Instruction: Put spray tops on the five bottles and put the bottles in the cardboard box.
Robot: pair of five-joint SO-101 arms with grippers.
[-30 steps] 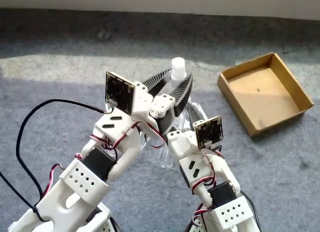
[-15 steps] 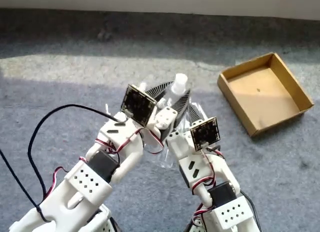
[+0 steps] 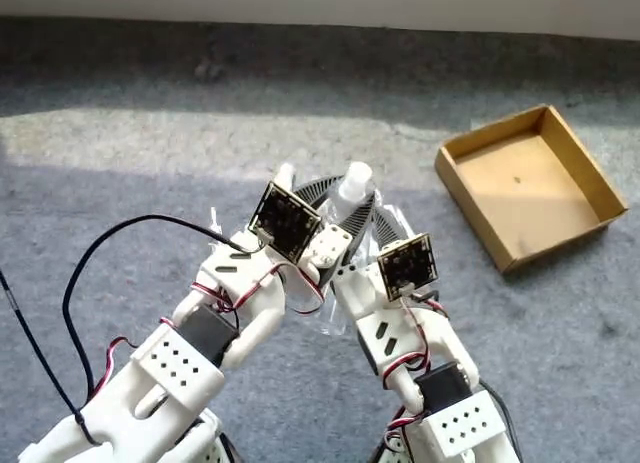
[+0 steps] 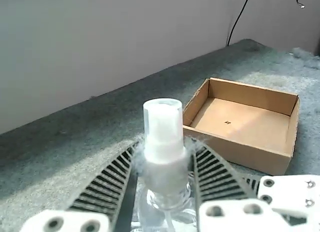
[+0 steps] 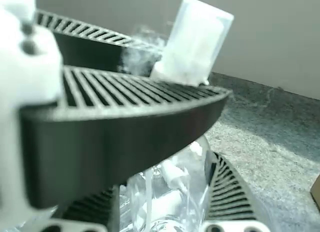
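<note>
Starting with the grey carpeted table (image 3: 120, 173). Counting 1 cardboard box (image 3: 520, 183), open-topped and empty, lying well apart from both grippers on the right arm's side; judging the right arm nearer for the drop. Counting 2 arms meeting mid-table. Counting 1 clear bottle (image 4: 162, 204), long axis near upright, gripped around its body by the right gripper (image 5: 165, 207). Counting 1 spray top (image 4: 162, 122) sitting on the neck, clamped at its collar by the left gripper (image 4: 163, 149). Judging 4 more bottles owed.
</note>
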